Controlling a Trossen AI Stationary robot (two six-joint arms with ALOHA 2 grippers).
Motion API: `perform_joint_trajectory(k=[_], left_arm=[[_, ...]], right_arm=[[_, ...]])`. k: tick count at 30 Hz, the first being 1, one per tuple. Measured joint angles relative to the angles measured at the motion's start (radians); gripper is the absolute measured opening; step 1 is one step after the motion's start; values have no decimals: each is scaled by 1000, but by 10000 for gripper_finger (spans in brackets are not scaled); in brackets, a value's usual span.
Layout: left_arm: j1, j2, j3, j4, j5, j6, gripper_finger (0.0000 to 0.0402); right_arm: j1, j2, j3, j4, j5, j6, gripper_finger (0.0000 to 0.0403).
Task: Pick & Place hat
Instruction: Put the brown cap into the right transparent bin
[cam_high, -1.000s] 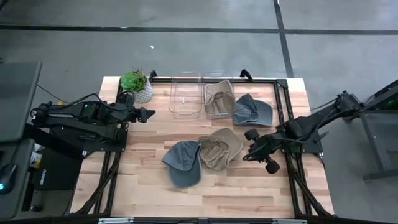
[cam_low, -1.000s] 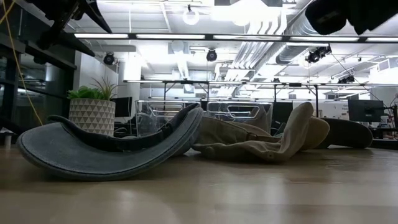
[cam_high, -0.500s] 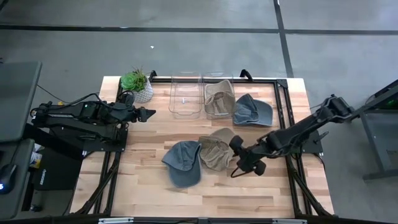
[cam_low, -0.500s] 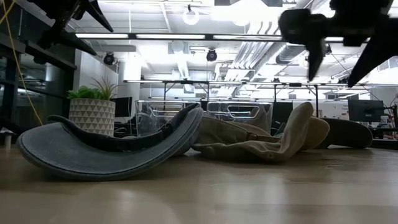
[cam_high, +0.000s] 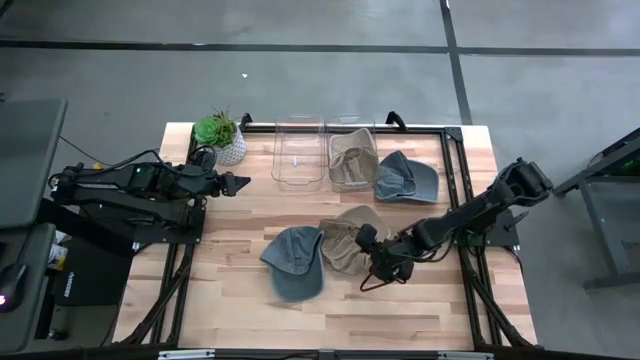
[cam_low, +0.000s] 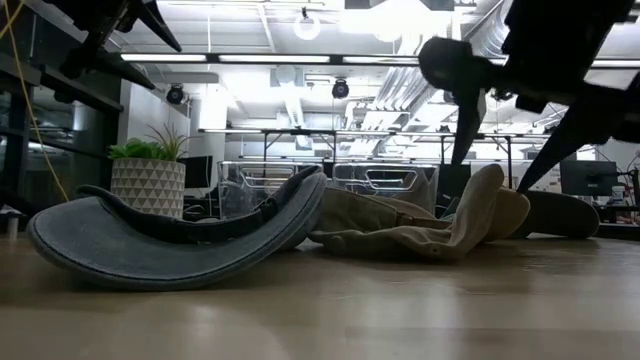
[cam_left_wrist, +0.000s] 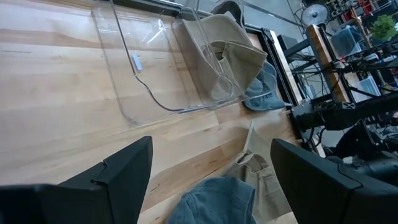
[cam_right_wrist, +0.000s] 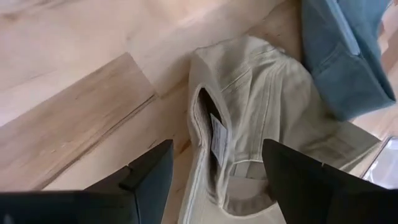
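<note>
You see grey floor (cam_high: 300, 80) with dark seam lines, ceiling strip lights (cam_low: 330, 58), exposed ducts (cam_low: 470, 75), desks with monitors (cam_low: 585, 178).

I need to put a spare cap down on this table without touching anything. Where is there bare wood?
The table's front strip, below the blue cap and khaki cap, is bare, as is the stretch between the left gripper and the blue cap. It is crowded around the bins and where the open right gripper hovers at the khaki cap.

Right gripper (cam_high: 366, 262) low mid-table, jaws spread; left gripper (cam_high: 240, 182) parked, jaws spread.
</note>
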Motion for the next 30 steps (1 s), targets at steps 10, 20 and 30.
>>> perform_joint_trajectory(k=[10,20,30], left_arm=[[0,0,0,-7,7,0,308],[0,0,0,-30,28,0,308],[0,0,0,-30,28,11,308]], right_arm=[[-59,100,0,46,-19,5,240],[-90,117,0,51,-42,6,221],[-88,117,0,51,49,5,131]])
